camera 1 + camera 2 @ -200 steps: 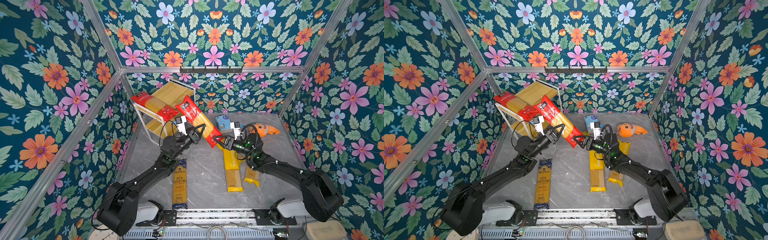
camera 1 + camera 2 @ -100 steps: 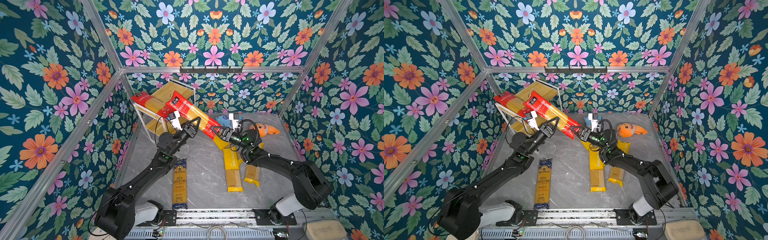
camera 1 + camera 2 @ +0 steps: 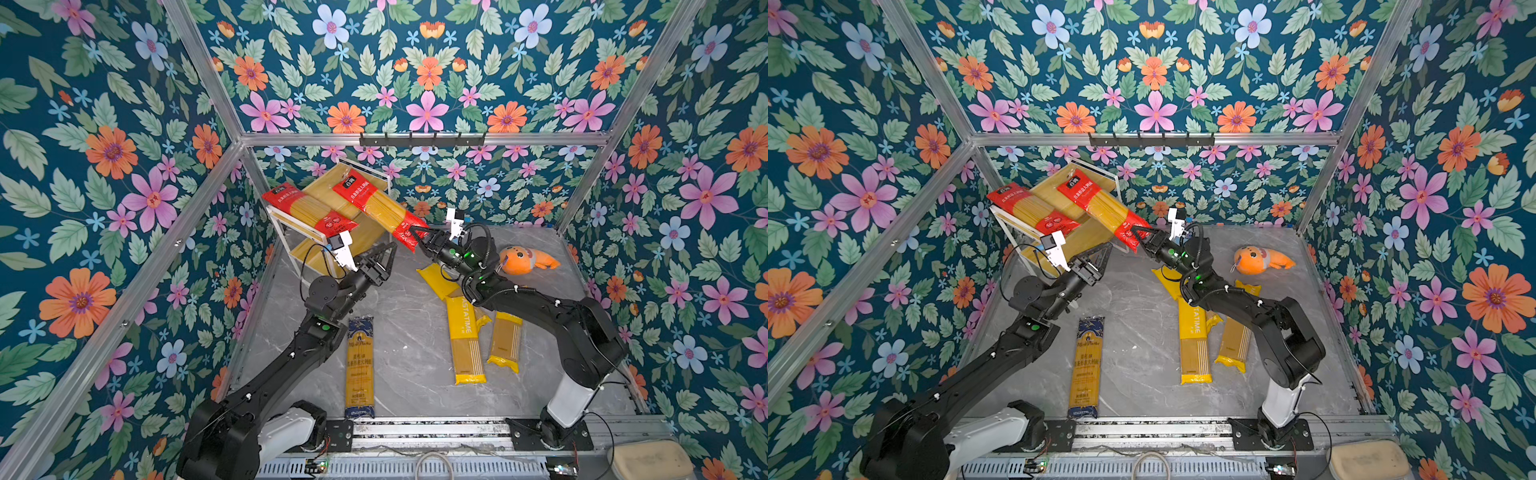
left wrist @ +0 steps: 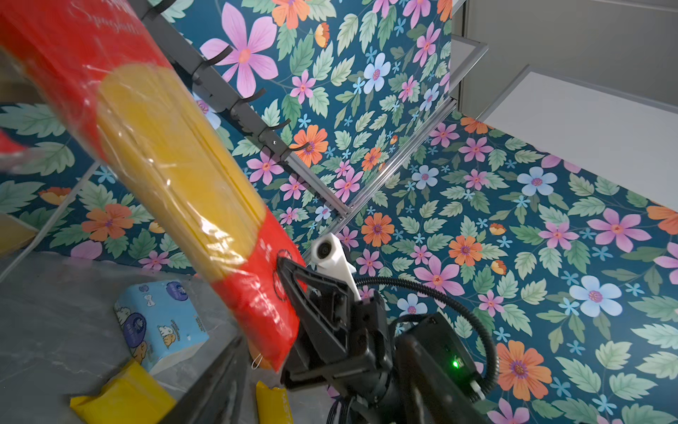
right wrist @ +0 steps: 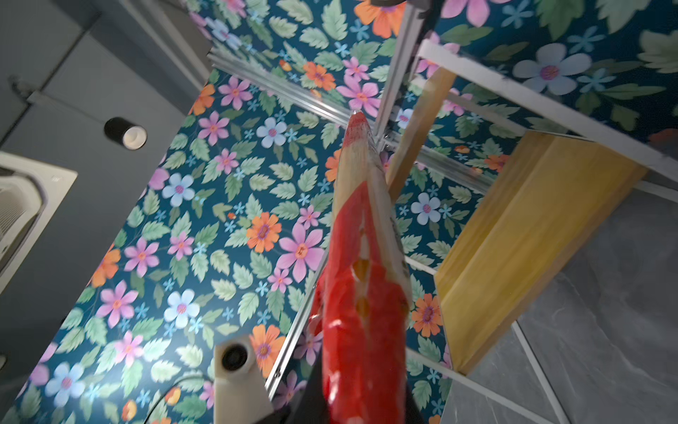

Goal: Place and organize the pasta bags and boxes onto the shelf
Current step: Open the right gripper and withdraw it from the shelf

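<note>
Since the earlier frames the red spaghetti pack [image 3: 376,203] has passed from the left gripper [image 3: 380,254], whose jaws now stand open and empty just in front of the shelf [image 3: 299,230], to the right gripper [image 3: 415,237], which is clamped on its lower end. Its upper end now lies over the shelf's top board, beside the other red pack [image 3: 309,210]. Risk, in my judgement: this long, flat pack in slick, crinkly film is held by one end only and overhangs the smooth wooden board at a slant, so it may slide off or knock its neighbour.
</note>
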